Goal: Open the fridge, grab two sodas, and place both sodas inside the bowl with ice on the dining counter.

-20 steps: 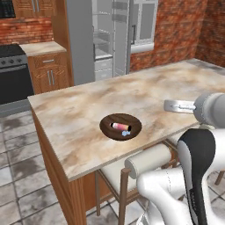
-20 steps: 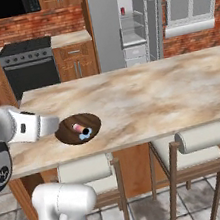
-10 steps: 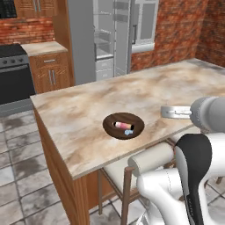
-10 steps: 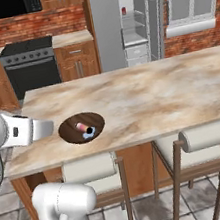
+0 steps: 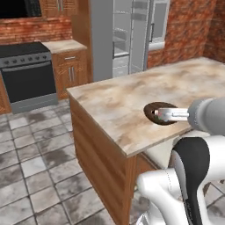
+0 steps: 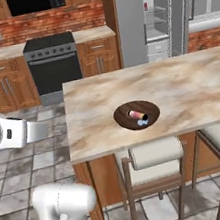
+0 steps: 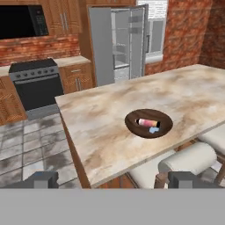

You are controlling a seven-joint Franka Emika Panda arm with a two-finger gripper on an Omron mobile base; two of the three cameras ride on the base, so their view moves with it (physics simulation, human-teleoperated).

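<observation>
With one soda lying in the bowl near the dining counter's stool-side edge, the empty gripper, jaws apart, probably heads for the open fridge to fetch the second can.

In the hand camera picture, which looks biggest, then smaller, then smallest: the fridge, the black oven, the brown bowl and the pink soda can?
Biggest to smallest as they look in the hand view:
1. fridge, though it stands farthest away
2. black oven
3. bowl, nearer the camera
4. soda can, lying inside the bowl
</observation>
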